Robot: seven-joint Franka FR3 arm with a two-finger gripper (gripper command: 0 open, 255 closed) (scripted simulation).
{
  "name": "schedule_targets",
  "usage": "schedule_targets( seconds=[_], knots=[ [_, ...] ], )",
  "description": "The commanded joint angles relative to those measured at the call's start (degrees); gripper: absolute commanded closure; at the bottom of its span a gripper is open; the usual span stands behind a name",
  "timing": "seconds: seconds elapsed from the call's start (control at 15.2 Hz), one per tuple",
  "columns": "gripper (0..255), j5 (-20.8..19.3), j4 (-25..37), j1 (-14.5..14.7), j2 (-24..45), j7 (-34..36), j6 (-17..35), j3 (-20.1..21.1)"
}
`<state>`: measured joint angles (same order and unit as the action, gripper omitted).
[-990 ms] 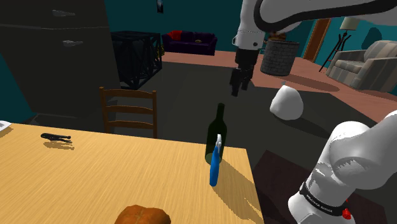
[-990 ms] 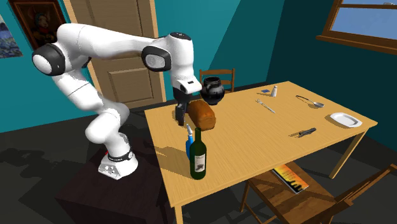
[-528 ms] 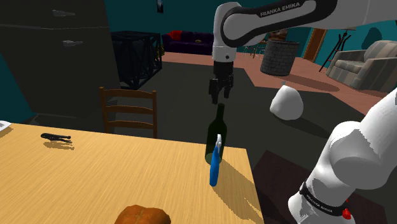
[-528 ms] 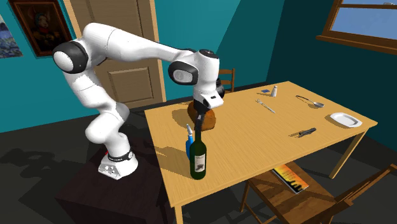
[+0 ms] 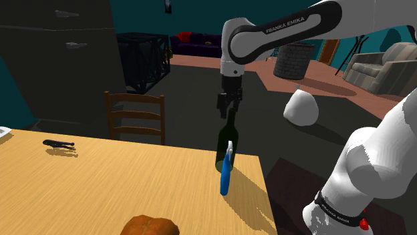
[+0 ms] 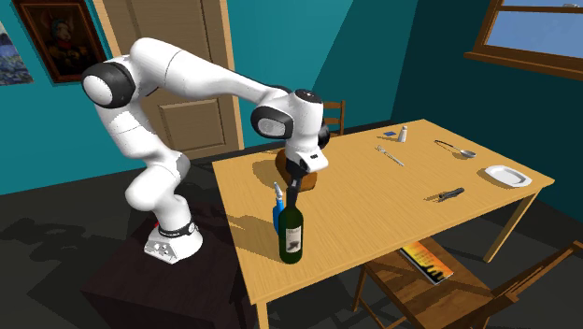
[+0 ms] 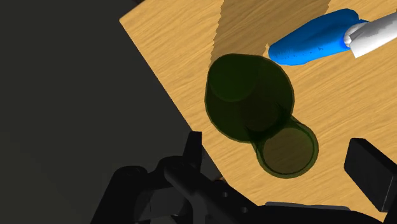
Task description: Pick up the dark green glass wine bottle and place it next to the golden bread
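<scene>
The dark green wine bottle [image 5: 226, 152] is seen standing upright on the wooden table [image 5: 120, 177], close to the table's corner nearest the robot's stand. A blue bottle with a pale cap [image 5: 225, 175] is placed just beside it, on the side toward the shoulder camera, and whether the two touch cannot be told. The black gripper [image 5: 226, 115] is held directly over the wine bottle, pointed straight down, with its fingertips at the level of the bottle's mouth in the shoulder view. In the wrist view the gripper [image 7: 283, 164] is shown released: its two fingers [image 7: 371, 174] are spread well apart, and the round mouth of the wine bottle [image 7: 249, 95] is seen between them, touched by neither, so nothing is grasped. The blue bottle [image 7: 310, 45] is seen there beyond the wine bottle, over the table [image 7: 356, 108]. In the second exterior view the gripper [image 6: 293, 187] is seen at the neck of the wine bottle [image 6: 292, 236], with the blue bottle [image 6: 277, 211] right behind it and the brown bread [image 6: 282, 164] lying farther along the table [image 6: 383, 210], partly covered by the arm's wrist. In the shoulder view the bread [image 5: 148, 226] is found at the lower edge, well apart from the wine bottle, and a wooden chair [image 5: 135, 117] is set at the table's far side
</scene>
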<state>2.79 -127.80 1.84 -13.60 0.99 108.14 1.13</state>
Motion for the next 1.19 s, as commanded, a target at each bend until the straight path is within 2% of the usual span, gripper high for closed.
schedule_targets(
  seconds=[0.0, 0.4, 0.46, 1.12],
  knots=[
    [0, 0.0, -0.54, -0.01, 0.1, -0.06, 0.66, -0.01],
    [0, 0.0, -0.53, -0.01, 0.11, -0.06, 0.65, -0.01],
    [255, 0.0, -0.53, -0.01, 0.11, -0.06, 0.65, -0.01],
    [255, -0.01, 0.04, -0.02, -0.1, -0.03, -0.12, -0.02]
  ],
)
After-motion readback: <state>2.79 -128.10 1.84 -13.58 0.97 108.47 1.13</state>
